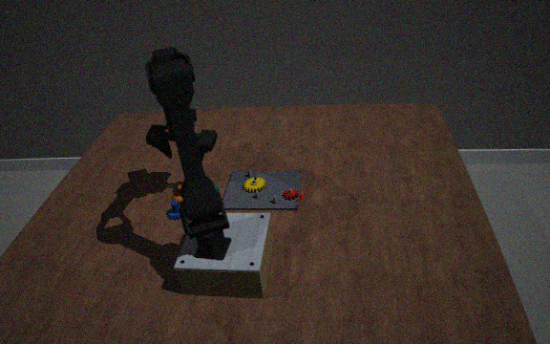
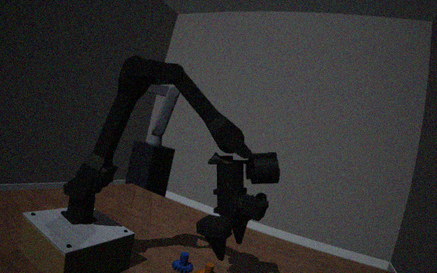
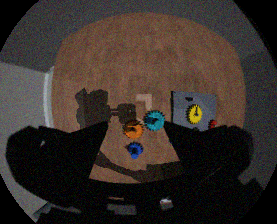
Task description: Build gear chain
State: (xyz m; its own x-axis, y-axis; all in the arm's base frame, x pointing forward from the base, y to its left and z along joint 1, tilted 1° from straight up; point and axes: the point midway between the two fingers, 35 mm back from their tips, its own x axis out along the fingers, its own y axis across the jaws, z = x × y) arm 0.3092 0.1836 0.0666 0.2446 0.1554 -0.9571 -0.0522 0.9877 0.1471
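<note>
Three loose gears stand on the brown table, off the grey board: a teal gear, an orange gear and a blue gear. The teal one is nearest the board, the orange one sits near it, and the blue one lies beyond the orange one from the teal one. The blue gear has an upright knob.

On the board, the yellow gear and the red gear sit well apart, not meshing. A red arrow is beside the red gear. Three bare pegs show, two of them toward the near edge and one behind the yellow gear.

The gripper points down above the loose gears, its fingers spread wide with nothing between them. It appears clear of the gears, though the dim light makes that gap hard to judge. The black arm bends down from its pale-topped block.
</note>
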